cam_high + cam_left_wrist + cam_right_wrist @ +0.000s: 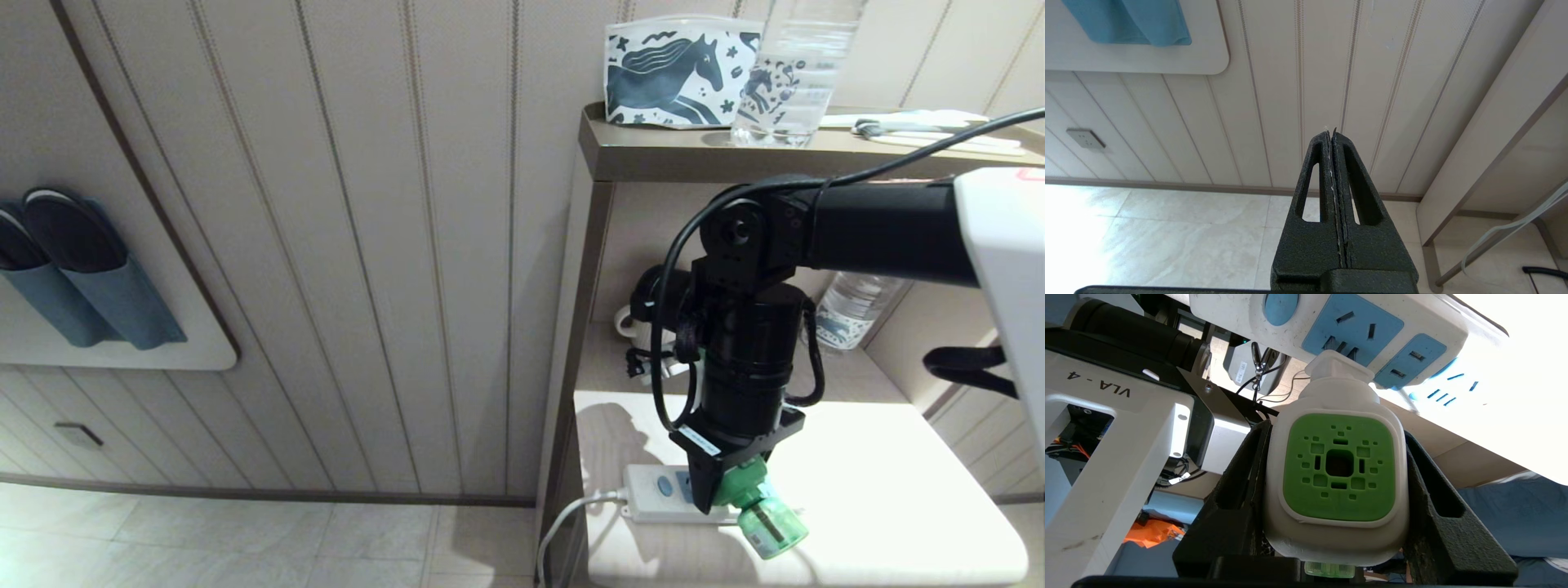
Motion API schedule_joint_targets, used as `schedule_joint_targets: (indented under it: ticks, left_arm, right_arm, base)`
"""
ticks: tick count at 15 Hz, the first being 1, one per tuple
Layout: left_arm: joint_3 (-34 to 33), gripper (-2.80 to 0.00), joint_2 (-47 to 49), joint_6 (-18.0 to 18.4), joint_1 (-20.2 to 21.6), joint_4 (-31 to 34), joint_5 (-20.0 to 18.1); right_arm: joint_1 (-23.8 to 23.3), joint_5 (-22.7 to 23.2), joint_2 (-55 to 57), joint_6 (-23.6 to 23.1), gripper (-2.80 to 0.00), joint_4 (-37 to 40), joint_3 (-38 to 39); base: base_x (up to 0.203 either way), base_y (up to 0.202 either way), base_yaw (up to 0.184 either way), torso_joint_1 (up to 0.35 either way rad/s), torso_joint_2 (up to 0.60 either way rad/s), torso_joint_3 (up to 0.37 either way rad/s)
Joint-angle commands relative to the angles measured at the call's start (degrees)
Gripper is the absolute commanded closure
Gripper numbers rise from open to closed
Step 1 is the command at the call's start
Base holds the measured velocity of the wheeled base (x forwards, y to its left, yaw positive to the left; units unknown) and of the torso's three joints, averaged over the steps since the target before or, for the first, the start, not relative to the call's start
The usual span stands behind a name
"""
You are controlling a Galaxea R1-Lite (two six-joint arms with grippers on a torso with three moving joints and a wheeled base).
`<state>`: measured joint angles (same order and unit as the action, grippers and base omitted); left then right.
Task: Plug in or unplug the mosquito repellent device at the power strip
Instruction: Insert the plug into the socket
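Observation:
The white power strip (653,494) lies at the near left of the white tabletop (882,482), its blue button (1280,306) at one end. My right gripper (718,490) reaches down from above and is shut on the mosquito repellent device (1337,473), its fingers (1241,473) pressing both white sides. The device's plug end (1337,365) is held short of the first light-blue socket panel (1353,328); the prongs are hidden. In the head view the green bottle (767,523) sticks out toward the table's front. My left gripper (1332,136) hangs parked over the floor, shut and holding nothing.
The strip's white cord (563,523) drops off the table's left edge. On the shelf behind stand a water bottle (853,314) and a white cup (633,322). The top ledge (653,151) carries a horse-print pouch (678,73) and a clear bottle (796,77).

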<state>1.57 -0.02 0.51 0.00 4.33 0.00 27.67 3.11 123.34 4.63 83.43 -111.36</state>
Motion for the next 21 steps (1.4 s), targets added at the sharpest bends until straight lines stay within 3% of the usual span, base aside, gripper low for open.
schedule_joint_targets:
  ticks: [1,21]
  left_arm:
    - [0.01,0.00,0.02,0.02,0.00,0.07,0.00]
    - [0.01,0.00,0.02,0.02,0.00,0.07,0.00]
  right_arm:
    - [-0.07,-0.03,1.26,0.03,0.00,-0.25,-0.35]
    - [-2.01,-0.12,2.29,-0.69,0.00,-4.26,-0.70]
  base:
    - [0.000,0.000,0.000,0.000,0.00,0.000]
    - [0.000,0.000,0.000,0.000,0.00,0.000]
